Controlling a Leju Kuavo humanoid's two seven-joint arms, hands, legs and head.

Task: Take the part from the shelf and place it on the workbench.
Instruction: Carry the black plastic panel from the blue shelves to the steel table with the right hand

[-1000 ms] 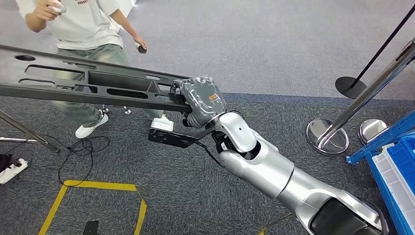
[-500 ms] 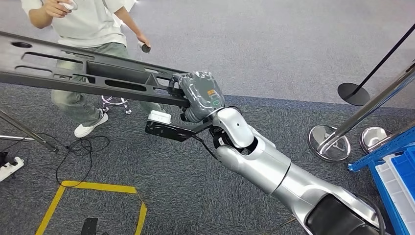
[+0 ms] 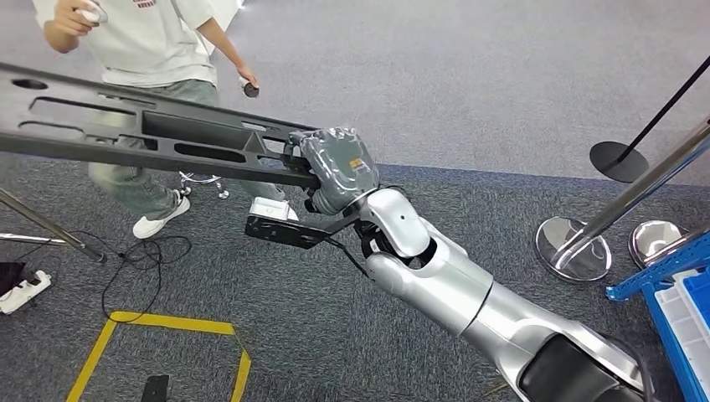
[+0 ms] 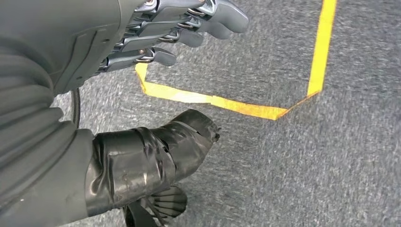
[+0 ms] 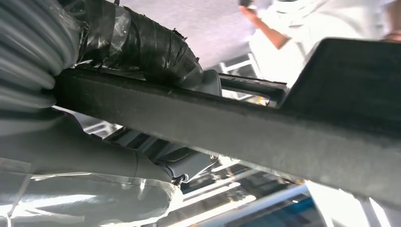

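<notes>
Since the earlier frames the view has shifted slightly; the right hand [image 3: 335, 170] still grips the long black part [image 3: 142, 134] at its near end, holding it roughly level above the grey carpet [image 3: 469, 92]. The left hand [image 4: 156, 33] hangs empty, fingers apart, over yellow floor tape [image 4: 227, 104]. A person [image 3: 159, 50] stands just behind the part; stanchion bases [image 3: 573, 251] stand close together.
</notes>
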